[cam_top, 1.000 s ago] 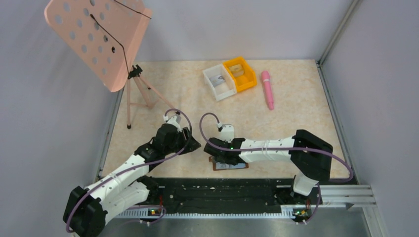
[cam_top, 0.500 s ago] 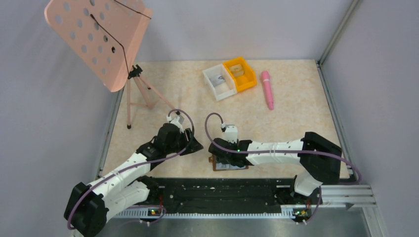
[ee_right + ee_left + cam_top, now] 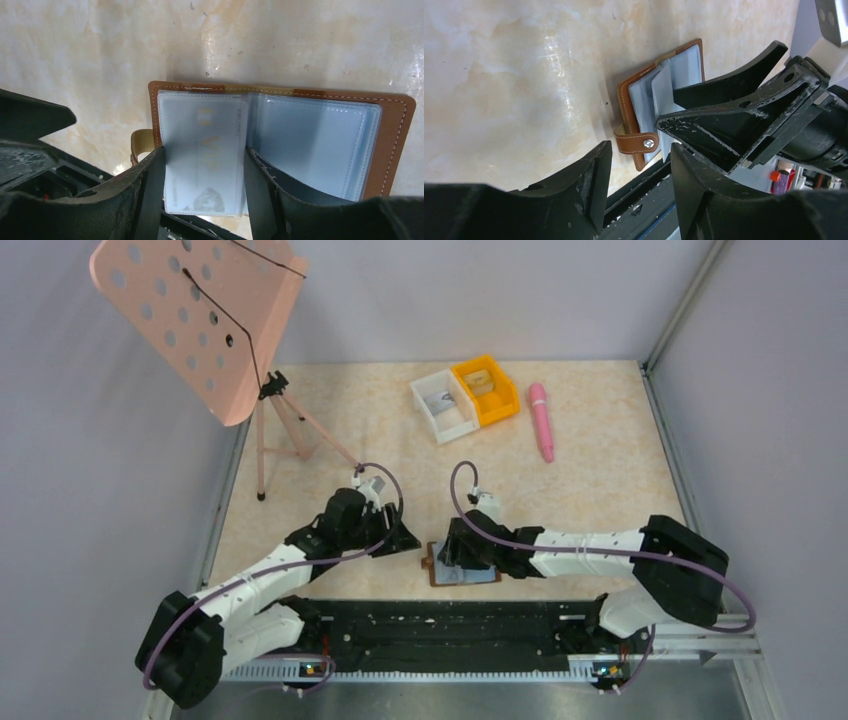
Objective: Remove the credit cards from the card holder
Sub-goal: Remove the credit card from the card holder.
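Right gripper (image 3: 204, 167) is down over the card holder (image 3: 397, 145), jaws spread about as wide as the credit card (image 3: 202, 130) between them, one finger (image 3: 145, 200) along each long edge. Pinching it or just flanking it? Can't tell from here. The card holder lies open on the table (image 3: 600, 490), right at the near edge beside the black base rail (image 3: 440, 625), pale blue pockets facing up. The card sits over the half nearer the clasp tab (image 3: 636, 144) (faint gold "VIP" lettering on it), and in the left wrist view a pale leaf tilts up off the holder toward the right fingers. That tab pokes out toward the left gripper (image 3: 638, 167), which hovers just beside the holder, jaws apart, nothing in them. White bin (image 3: 443, 405), orange bin (image 3: 487, 390) and pink pen (image 3: 541, 420) sit close together at the far side.
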